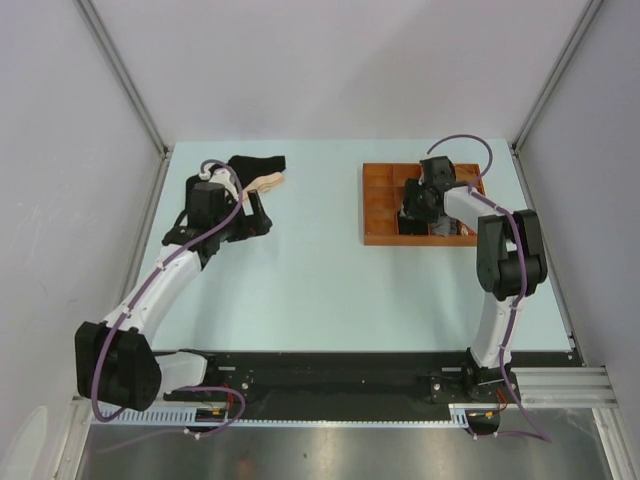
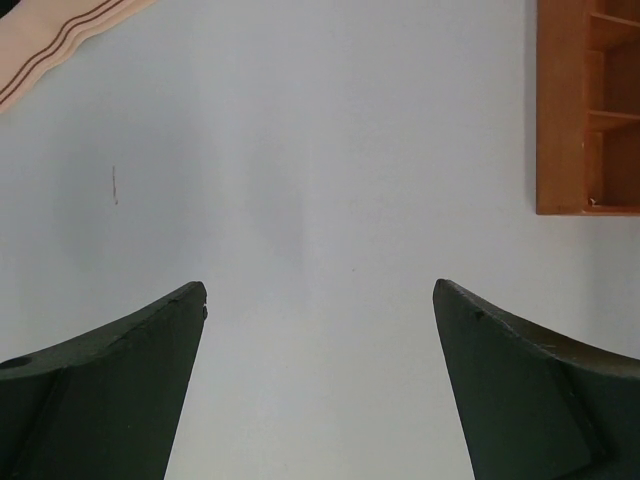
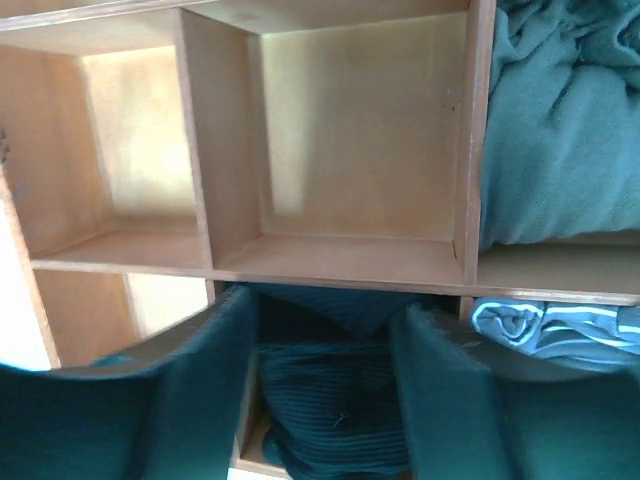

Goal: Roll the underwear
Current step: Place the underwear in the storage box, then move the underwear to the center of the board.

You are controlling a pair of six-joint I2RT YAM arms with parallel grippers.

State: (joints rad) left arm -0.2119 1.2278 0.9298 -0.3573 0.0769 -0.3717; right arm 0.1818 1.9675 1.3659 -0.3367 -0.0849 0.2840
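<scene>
Right hand [image 3: 325, 315] fingers parted over dark rolled underwear [image 3: 335, 415] in tray [image 3: 340, 262] | left hand [image 2: 320, 290] wide open, holding nothing

Top external: fixed high behind the near edge of the table [image 1: 320, 290], tilted down and forward, far off. The whole tabletop is covered.

Left wrist: angled down at bare table from moderate height. The left gripper's fingers [image 2: 120, 390] are framed at the bottom, a beige waistband [image 2: 55, 35] is clipped top-left and the tray [image 2: 565, 110] top-right.

Right wrist: set very close over the tray's compartments, with the right gripper's fingers [image 3: 130, 400] at the bottom edge.

The tray is shared by all three views, the waistband by top and left wrist.
</scene>
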